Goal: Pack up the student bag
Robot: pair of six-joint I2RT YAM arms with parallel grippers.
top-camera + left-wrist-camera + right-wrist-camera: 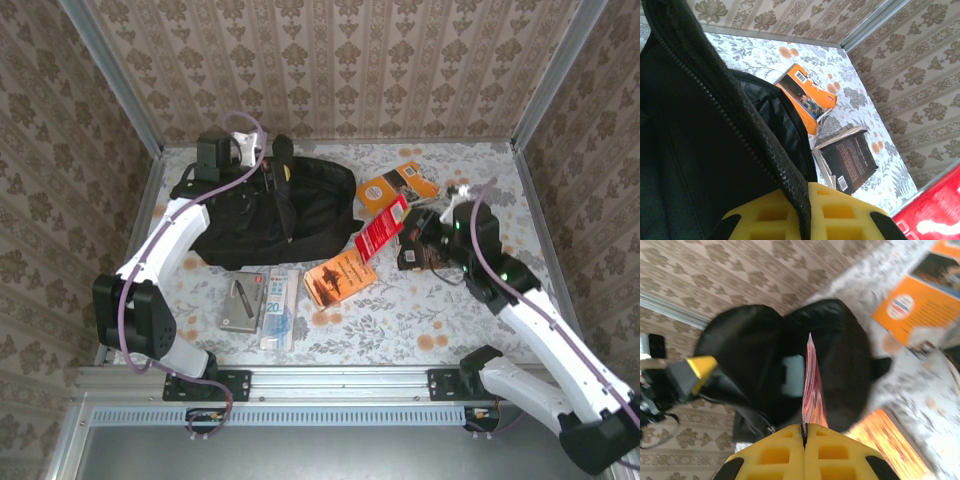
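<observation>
Presently, left hand (801,207) pinches the zipper edge of the student bag (300,215), lying far-left on the bench (400,310); right hand (805,440) clamps a red booklet (381,228). Risk: the slack opening sags and the booklet snags on the rim.

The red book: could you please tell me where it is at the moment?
In the top view, the red book is right of centre, clamped in the right gripper just right of the student bag, with an orange book behind it.
</observation>
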